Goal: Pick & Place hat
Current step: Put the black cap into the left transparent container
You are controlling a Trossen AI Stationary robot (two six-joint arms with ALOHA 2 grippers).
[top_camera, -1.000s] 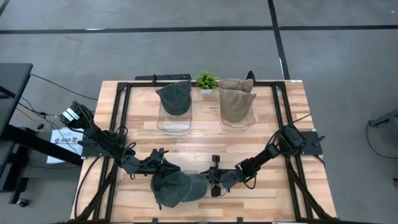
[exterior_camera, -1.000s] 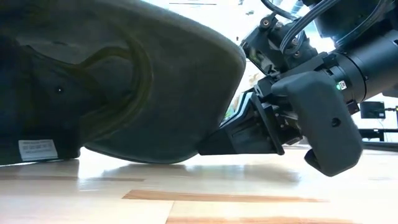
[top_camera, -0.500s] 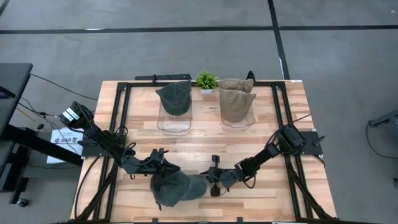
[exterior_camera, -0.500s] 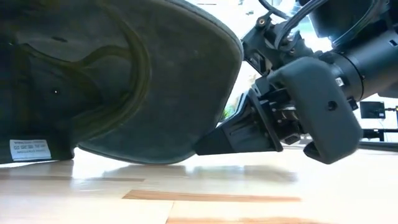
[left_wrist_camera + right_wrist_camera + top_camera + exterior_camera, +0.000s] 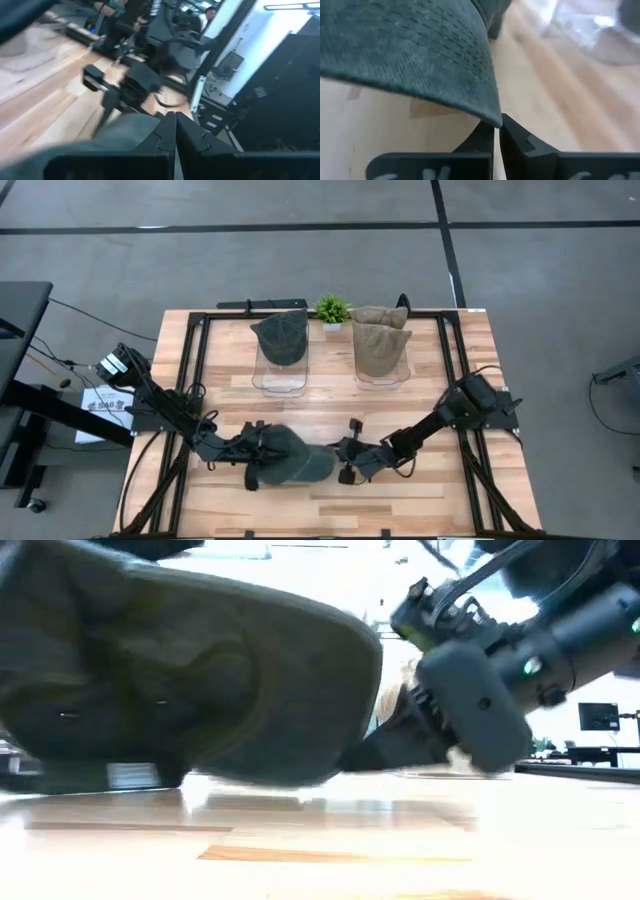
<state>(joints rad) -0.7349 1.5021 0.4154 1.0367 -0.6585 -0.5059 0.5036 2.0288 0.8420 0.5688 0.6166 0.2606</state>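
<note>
- The surface (image 5: pixel 420 500) carried two clear stands at its far side, one bearing a dark hat (image 5: pixel 280 336) and the other a tan hat (image 5: pixel 381 345), with a small plant (image 5: pixel 332 308) between them; neither had moved over the last second.
- The task's hat (image 5: pixel 290 461), a dark green cap, lay near the front edge between the two arms. A second earlier it sat closer to that edge and spread wider; by this moment it had shifted toward the stands and turned, its brim pointing at the right arm.
- From the low view, the hat (image 5: pixel 200 690) looked tilted over, its inner label still facing the camera, which suggested the pair were lifting and righting it, with the placing step not yet begun.
- The left gripper (image 5: pixel 250 452) met the hat's crown side; its wrist view showed the jaws pressed together with dark fabric at their tips, apparently clenched on the hat.
- The right gripper (image 5: pixel 343 456) had edged toward the stands, still at the brim; its jaws were nearly closed, pinching the brim edge (image 5: pixel 490 117) just above the wood.
</note>
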